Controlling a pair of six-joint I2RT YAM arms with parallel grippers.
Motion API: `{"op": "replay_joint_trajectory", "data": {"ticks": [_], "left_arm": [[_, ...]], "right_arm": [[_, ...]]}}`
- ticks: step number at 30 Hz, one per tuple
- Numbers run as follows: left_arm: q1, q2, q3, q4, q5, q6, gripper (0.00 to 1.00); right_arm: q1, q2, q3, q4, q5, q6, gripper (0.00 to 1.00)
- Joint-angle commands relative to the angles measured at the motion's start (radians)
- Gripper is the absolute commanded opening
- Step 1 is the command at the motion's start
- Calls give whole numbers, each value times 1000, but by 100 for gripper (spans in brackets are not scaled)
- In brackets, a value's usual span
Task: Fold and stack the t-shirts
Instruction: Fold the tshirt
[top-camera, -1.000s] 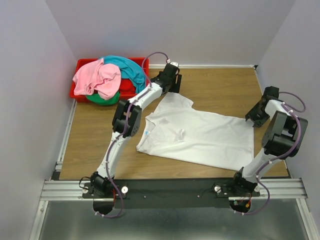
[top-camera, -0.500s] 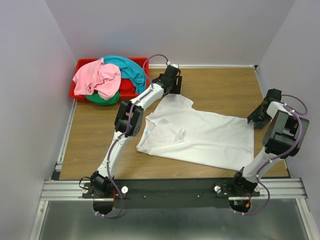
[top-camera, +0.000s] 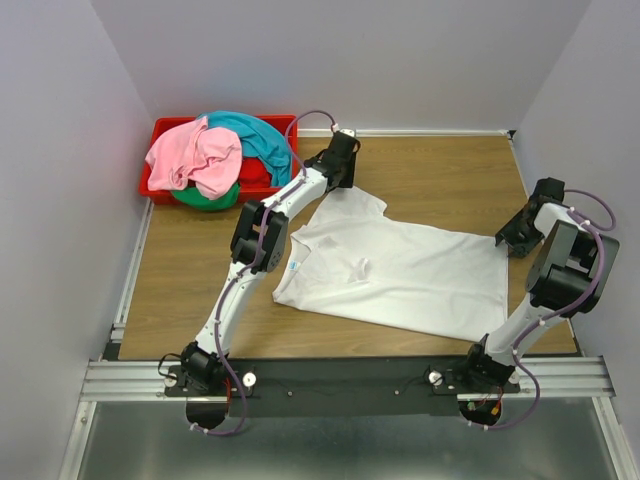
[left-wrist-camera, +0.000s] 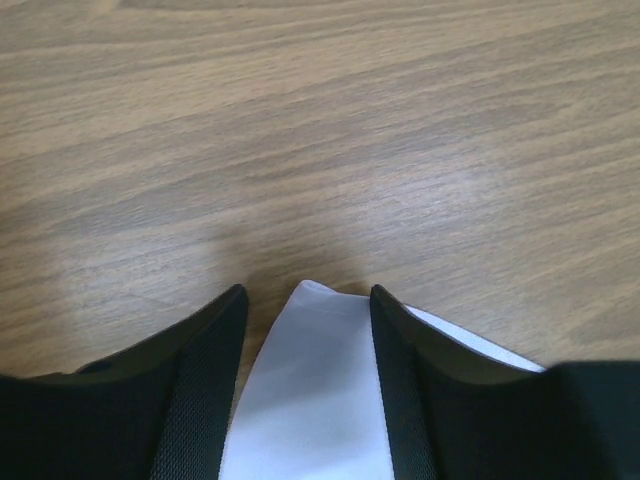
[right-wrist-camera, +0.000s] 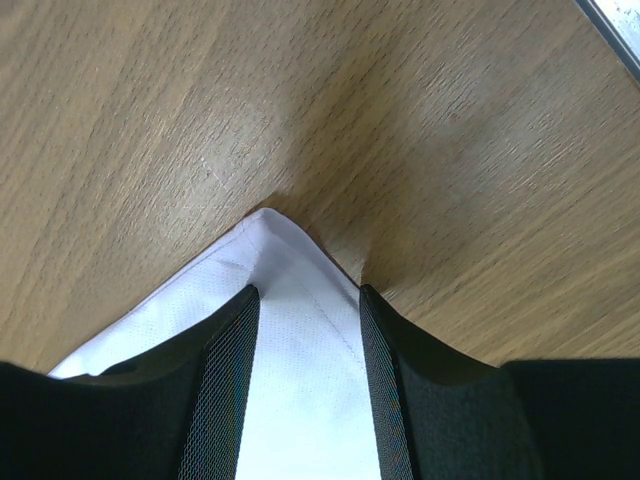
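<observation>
Top view, white t-shirt (top-camera: 400, 275): spread flat, though skewed, in the middle of the table (top-camera: 440, 165), collar toward the left arm, hem toward the right
Top view, other t-shirts: pink t-shirt (top-camera: 195, 155), teal t-shirt (top-camera: 258, 135), red t-shirt (top-camera: 255, 178) and green t-shirt (top-camera: 205, 199) heaped unfolded in the red bin (top-camera: 160, 128) at the far left corner
Top view, arms: left gripper (top-camera: 338, 178) is down at the far sleeve corner, right gripper (top-camera: 515, 238) is down at the far hem corner
Left wrist view, claw: fingers (left-wrist-camera: 200, 380) stand apart, one on each side of a pointed tip of white cloth lying flat on the wood; nothing is pinched
Right wrist view, claw: fingers (right-wrist-camera: 220, 390) are likewise apart, astride a stitched corner of the shirt, tips low on the table beside the cloth; no grip on it
Step in hand: the first fold of the white shirt, with both arms set on its far edge to take hold
Next move calls for: both claws to close on their corners together, catching cloth and not bare wood, then to lift level and carry the far edge toward the near edge so the fold lands straight
Progress: early, I judge; nothing is folded or stacked and four shirts wait in the bin
</observation>
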Motion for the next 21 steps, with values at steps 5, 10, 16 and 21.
{"op": "replay_joint_trajectory", "data": {"ticks": [5,10,16,21], "left_arm": [[3,42,11,4,42,0,19],[8,18,-12,33,82,0,0],[11,-35,-69,91,112,-12,0],[11,-42,-63,107,140,-22,0]], "right_arm": [[-19,32,-5,21,-33,5,52],[-32,32,25,22,-52,-2,52],[-39,61,46,22,-81,-16,52],[-42,75,75,27,-98,-18,52]]}}
